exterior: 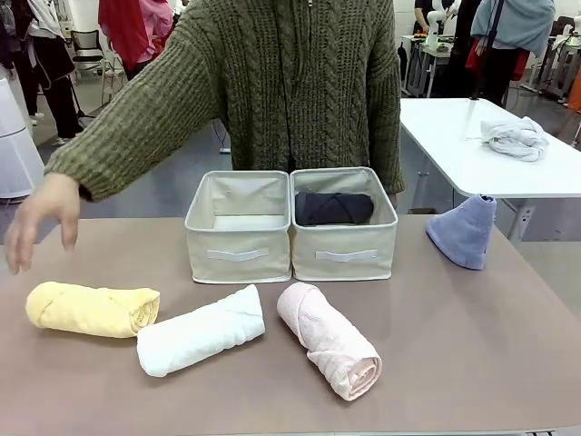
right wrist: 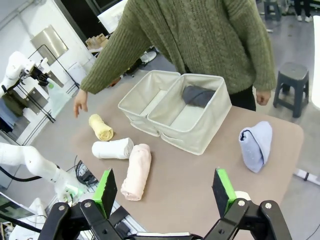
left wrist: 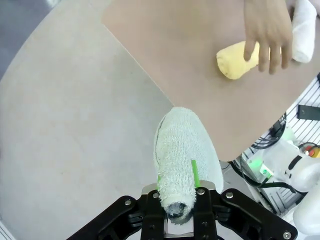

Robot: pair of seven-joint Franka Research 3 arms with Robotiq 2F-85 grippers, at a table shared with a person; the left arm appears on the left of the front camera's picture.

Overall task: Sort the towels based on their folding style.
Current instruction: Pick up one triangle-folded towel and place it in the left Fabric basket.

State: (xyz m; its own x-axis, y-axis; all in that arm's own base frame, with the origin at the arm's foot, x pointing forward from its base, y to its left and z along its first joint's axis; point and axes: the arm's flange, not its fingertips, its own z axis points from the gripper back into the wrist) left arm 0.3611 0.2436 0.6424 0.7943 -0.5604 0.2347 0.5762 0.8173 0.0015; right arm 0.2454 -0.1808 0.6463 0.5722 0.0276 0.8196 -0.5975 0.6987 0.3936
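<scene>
A brown desk spreads out ahead of the right fingers. Far past them, off its far right corner, a dark stool stands on grey floor. Up and to the left of those fingers, a tilted grey panel sits on a thin black frame near a pale wall. Left of the left fingers lies smooth grey floor; to their right, black cables hang by the desk edge. In the front view a white table stands beside the desk, carrying a crumpled whitish cloth; people stand among further tables behind it.
</scene>
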